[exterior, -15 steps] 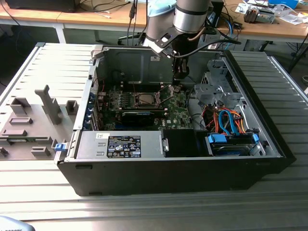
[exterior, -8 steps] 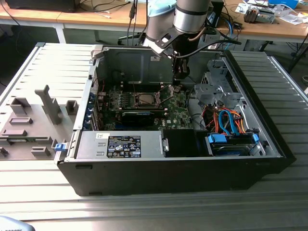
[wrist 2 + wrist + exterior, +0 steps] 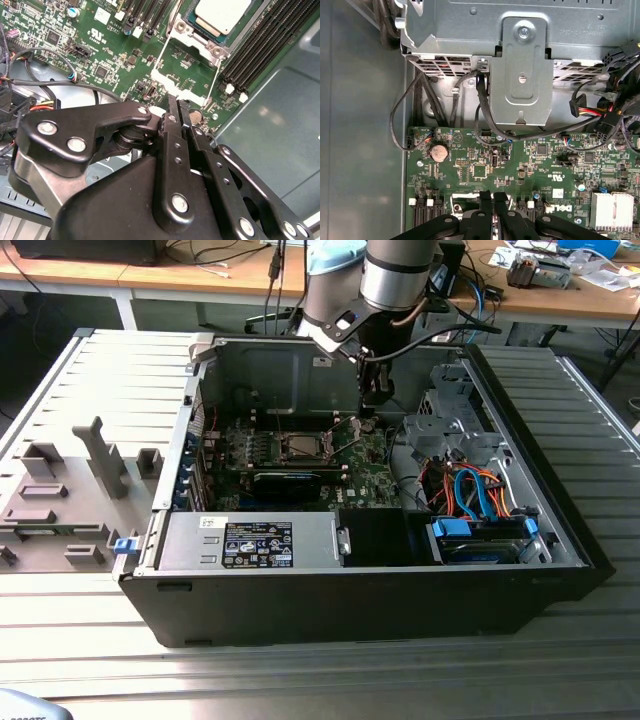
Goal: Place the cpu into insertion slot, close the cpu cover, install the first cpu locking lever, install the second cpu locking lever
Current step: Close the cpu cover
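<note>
Silvery-grey square cpu (image 3: pixel 222 14) lies flat, seated in the metal-rimmed insertion slot (image 3: pixel 202 34), top face up

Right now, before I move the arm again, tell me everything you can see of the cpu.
The cpu is a small, flat, square chip with a silvery-grey metal top and a darker border around it. It lies level inside the insertion slot on the green motherboard. The second wrist view's edge cuts off part of it. Nothing rests on the part of its top that shows. The gripper is apart from it, over the board beside the socket.
</note>
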Action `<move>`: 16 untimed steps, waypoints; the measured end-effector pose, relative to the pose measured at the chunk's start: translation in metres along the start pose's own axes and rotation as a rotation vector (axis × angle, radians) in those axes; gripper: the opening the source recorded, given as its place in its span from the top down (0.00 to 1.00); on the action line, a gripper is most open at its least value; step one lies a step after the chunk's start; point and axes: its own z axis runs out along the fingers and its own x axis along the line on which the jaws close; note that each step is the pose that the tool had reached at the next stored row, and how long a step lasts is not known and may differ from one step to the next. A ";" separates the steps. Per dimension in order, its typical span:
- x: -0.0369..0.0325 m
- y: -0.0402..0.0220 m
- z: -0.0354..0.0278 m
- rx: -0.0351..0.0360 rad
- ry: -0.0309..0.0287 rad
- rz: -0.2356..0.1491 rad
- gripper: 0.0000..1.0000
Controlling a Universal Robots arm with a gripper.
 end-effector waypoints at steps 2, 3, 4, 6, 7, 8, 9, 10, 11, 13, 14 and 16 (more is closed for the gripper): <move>0.0000 0.0000 0.0006 0.0000 0.0000 0.000 0.84; 0.0000 0.0001 0.0008 0.0000 0.0000 0.000 0.84; 0.0000 0.0001 0.0011 -0.0001 0.0001 0.000 0.84; 0.0000 0.0002 0.0015 -0.0001 0.0001 0.000 0.84; 0.0000 0.0002 0.0017 0.0000 -0.0001 0.000 0.84; 0.0000 0.0002 0.0019 0.0000 0.0000 0.000 0.84; 0.0000 0.0003 0.0021 -0.0001 0.0001 0.000 0.84; 0.0000 0.0003 0.0024 0.0000 0.0001 0.000 0.84; 0.0000 0.0003 0.0026 -0.0001 0.0001 0.000 0.84; 0.0000 0.0003 0.0035 0.0000 0.0000 0.000 0.84; 0.0000 0.0003 0.0037 0.0000 0.0000 0.000 0.84; 0.0001 0.0004 0.0043 -0.0001 0.0001 0.000 0.84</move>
